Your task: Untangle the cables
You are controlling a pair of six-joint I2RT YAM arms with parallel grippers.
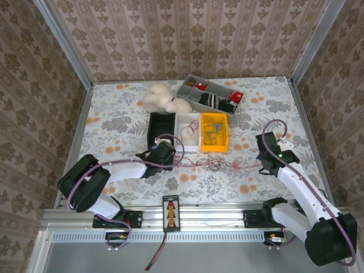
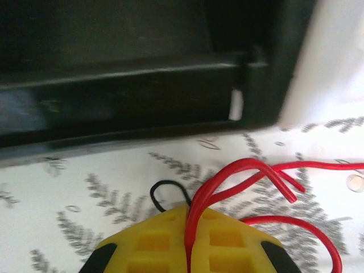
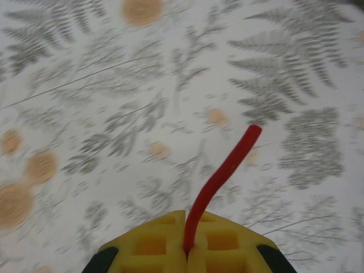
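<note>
Red cable [image 3: 220, 170]: pinched slack between closed left gripper [image 2: 187, 219] and closed right gripper [image 3: 186, 227]; black cable [image 2: 165, 182] seemingly not yet separated.

Three walls [image 1: 187, 34], brown damask paper. Metal posts [image 1: 63, 42] at far corners. Table [image 1: 114, 122] under pale floral cloth; aluminium rail [image 1: 216, 216] along near edge. Light even, soft.
</note>
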